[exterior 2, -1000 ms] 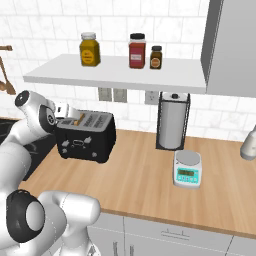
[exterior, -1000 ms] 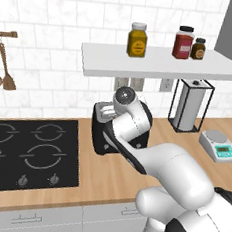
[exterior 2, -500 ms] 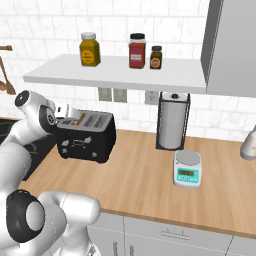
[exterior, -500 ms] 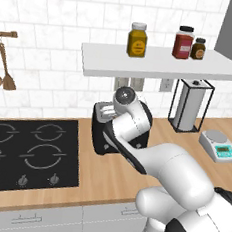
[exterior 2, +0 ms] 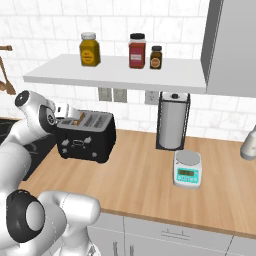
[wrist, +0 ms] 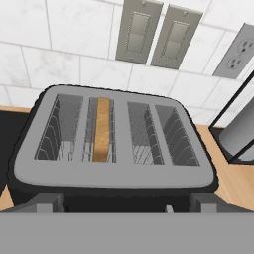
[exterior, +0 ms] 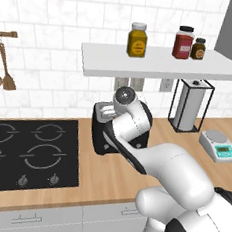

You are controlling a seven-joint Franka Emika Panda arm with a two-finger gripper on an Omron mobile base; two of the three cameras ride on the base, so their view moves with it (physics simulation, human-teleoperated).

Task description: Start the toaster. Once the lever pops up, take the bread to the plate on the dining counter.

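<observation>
The black toaster [wrist: 114, 173] fills the hand view from above, its grey top showing several slots. The bread [wrist: 101, 130] stands on edge in the second slot from the left, sunk to about the level of the top. My gripper [wrist: 124, 204] hovers just above the toaster's front edge, open and empty, with its fingertips [wrist: 45, 201] spread wide. In the right base view the toaster [exterior 2: 85, 137] sits on the wood worktop against the tiles, my hand over its left end. My arm hides most of the toaster [exterior: 99, 131] in the left base view. The plate and the dining counter are out of view.
A black cooktop [exterior: 29, 150] lies left of the toaster. To its right stand a paper towel holder [exterior 2: 172, 122] and a small kitchen scale [exterior 2: 187, 169]. A white shelf [exterior 2: 115, 72] with spice jars hangs overhead. Wall switches [wrist: 156, 34] sit behind the toaster.
</observation>
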